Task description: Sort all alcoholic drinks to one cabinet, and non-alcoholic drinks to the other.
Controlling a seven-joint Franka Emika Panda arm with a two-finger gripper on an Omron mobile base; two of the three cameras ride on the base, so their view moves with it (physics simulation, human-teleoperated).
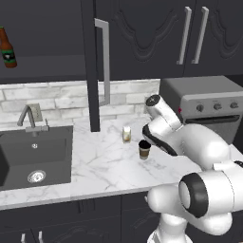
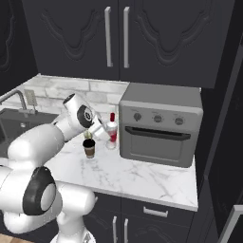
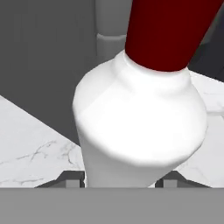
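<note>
My gripper (image 3: 120,179) is shut on the white bottle with the red cap (image 3: 140,122), with a fingertip against each side of its body. The bottle (image 2: 112,130) stands on the marble counter just left of the toaster oven, and my gripper (image 2: 103,133) reaches it from the left. A brown paper coffee cup with a black lid (image 1: 144,148) stands in front of the hand. The pale carton (image 1: 126,134) stands a little further left. On the dark shelf of the open cabinet at the upper left is the brown beer bottle (image 1: 6,50). That cabinet's narrow door with the long bar handle (image 1: 102,61) stands open.
A grey toaster oven (image 2: 159,126) stands close to the bottle's right. A dark sink (image 1: 35,156) with a faucet lies at the left. Carved-panel wall cabinets (image 2: 116,38) hang above. A thick dark door with a short silver handle (image 2: 235,213) juts out at the far right.
</note>
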